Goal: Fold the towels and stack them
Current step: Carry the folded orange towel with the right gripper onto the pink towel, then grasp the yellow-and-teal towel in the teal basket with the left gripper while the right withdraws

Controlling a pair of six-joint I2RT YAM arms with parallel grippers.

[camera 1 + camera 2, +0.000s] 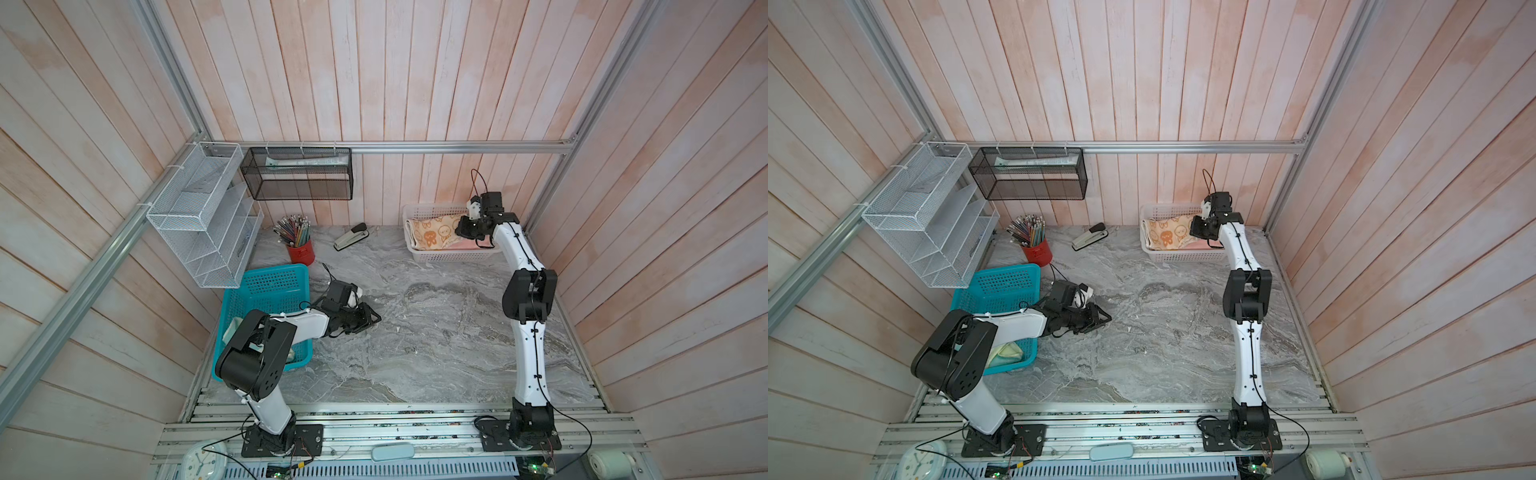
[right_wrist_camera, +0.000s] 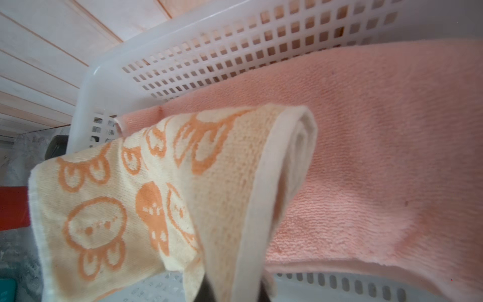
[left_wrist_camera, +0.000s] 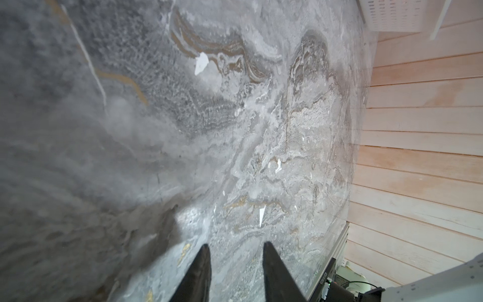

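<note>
1. Right fingers pinch the hem of the bunny towel in the white basket, far right corner of the table, atop the pink towel; presumably to fold it.
2. Left fingers narrowly parted, empty, over bare table.

bunny towel on plain towel, both in basket rear R

Soft even light, faint shadows, bowed edges, blurry wrist close-ups
</note>
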